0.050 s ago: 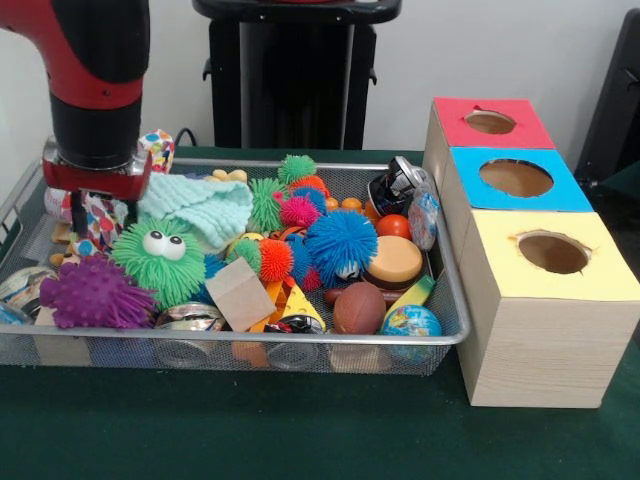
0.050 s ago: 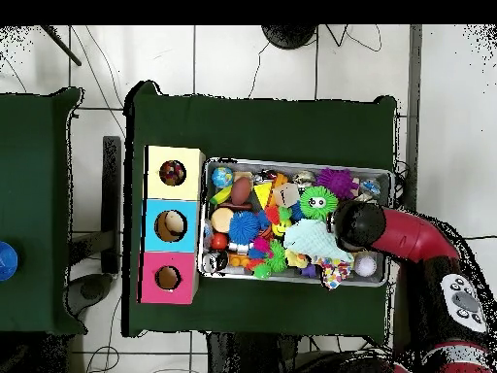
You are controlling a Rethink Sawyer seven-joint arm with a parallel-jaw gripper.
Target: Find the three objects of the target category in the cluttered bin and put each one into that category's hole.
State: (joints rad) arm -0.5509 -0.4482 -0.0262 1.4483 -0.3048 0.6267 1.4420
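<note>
A wire mesh bin (image 1: 455,300) is heaped with toys: a purple spiky ball (image 1: 95,293), a green spiky ball with eyes (image 1: 160,260), a blue spiky ball (image 1: 340,243), a mint cloth (image 1: 200,205), a wooden block (image 1: 240,293), a brown ball (image 1: 358,308) and a globe ball (image 1: 410,322). My gripper (image 1: 88,208) reaches down into the bin's left end, beside a polka-dot fabric toy (image 1: 103,218) and just behind the green spiky ball. In the overhead view the arm (image 2: 357,225) hides it.
Right of the bin stand three boxes with round holes: red (image 1: 490,122), blue (image 1: 515,178), yellow (image 1: 553,252). Something dark shows in the yellow box's hole (image 2: 173,173). Green cloth (image 1: 300,430) covers the table in front of the bin.
</note>
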